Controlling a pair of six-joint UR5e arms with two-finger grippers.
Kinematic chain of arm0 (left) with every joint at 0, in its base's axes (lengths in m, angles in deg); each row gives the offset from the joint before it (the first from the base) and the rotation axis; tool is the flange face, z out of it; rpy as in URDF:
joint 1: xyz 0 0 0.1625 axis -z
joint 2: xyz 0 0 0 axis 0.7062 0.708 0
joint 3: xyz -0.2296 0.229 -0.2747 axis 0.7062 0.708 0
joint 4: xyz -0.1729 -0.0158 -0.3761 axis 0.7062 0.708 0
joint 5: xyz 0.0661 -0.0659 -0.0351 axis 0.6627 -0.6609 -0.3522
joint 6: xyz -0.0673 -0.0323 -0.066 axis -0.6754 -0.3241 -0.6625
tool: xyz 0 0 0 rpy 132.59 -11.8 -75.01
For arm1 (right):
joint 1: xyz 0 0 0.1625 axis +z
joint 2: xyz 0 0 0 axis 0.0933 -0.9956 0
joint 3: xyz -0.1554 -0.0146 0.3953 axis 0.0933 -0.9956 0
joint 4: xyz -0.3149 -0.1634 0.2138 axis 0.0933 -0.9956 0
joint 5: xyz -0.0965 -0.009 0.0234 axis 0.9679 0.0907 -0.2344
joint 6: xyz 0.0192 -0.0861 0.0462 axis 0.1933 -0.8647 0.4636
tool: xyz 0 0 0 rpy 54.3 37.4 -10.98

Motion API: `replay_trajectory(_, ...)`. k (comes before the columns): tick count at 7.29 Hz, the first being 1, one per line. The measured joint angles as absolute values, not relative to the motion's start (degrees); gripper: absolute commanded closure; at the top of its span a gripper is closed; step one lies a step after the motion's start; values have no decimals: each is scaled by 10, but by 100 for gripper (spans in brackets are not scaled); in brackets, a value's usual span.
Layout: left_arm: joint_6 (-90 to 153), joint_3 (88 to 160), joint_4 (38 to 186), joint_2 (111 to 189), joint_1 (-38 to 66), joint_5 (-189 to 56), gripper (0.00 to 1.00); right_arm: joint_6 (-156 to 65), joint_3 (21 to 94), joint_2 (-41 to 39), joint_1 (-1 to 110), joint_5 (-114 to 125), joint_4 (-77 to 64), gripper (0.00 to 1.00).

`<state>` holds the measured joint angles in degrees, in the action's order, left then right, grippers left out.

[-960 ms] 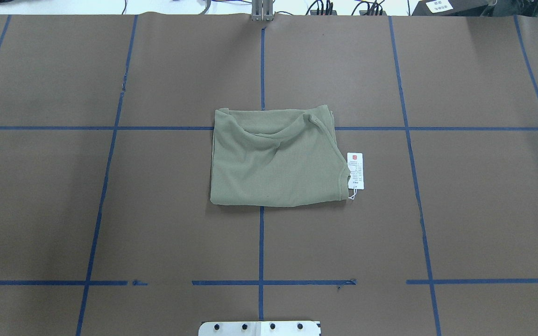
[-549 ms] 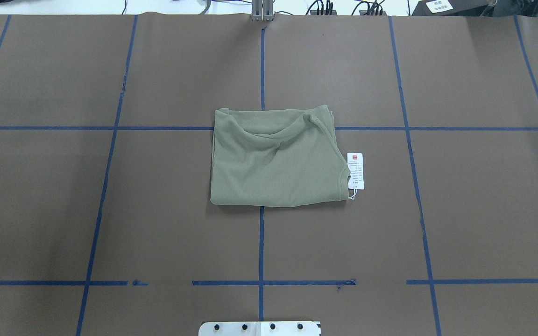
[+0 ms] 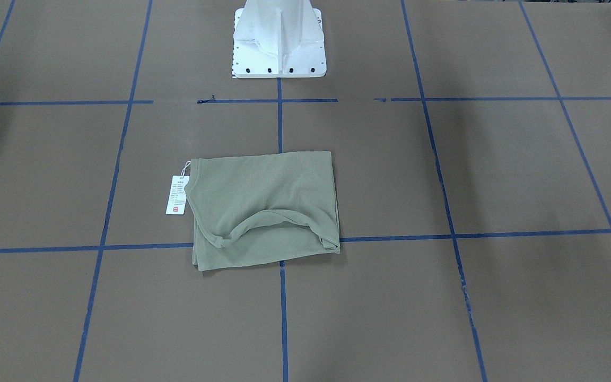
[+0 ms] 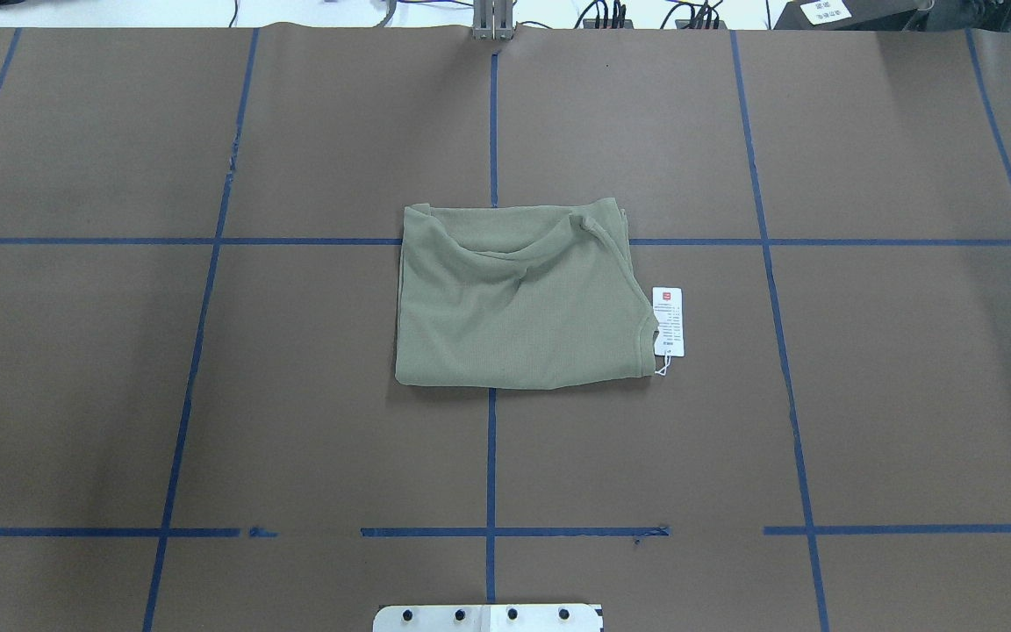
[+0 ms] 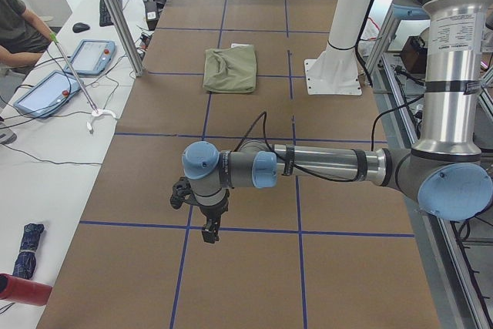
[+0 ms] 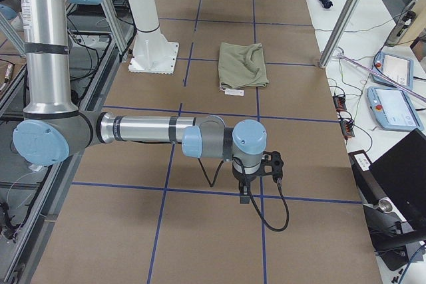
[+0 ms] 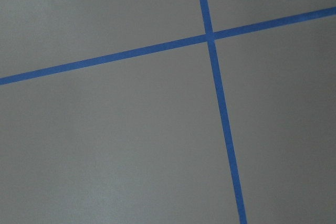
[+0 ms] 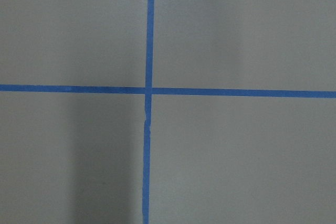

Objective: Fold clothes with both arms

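Folded shirt (image 4: 514, 307), hang tag (image 4: 668, 321) print illegible, left gripper (image 5: 209, 231), right gripper (image 6: 244, 196), finger spacing cannot tell

A wide table covered in matte brown paper (image 4: 909, 395) is marked into large squares by strips of blue tape (image 4: 491, 456). Along its operators' side runs a white bench (image 5: 46, 190) carrying a grey, blue-edged touchscreen pendant (image 5: 91, 57), beside a slanted silver aluminium post (image 5: 115, 13).

- Overhead camera is looking down from 6 o'clock, front camera from 12 o'clock.
- Both are sharing the shirt (image 4: 519, 303) mid-table.
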<state>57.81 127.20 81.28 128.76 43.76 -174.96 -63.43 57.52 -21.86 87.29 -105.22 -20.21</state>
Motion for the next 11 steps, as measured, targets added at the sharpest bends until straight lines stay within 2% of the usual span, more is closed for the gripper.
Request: replay_trajectory(11, 462, 1266, 812, 1288, 438, -1782, 0, -618, 575, -225, 850, -1052, -186, 0)
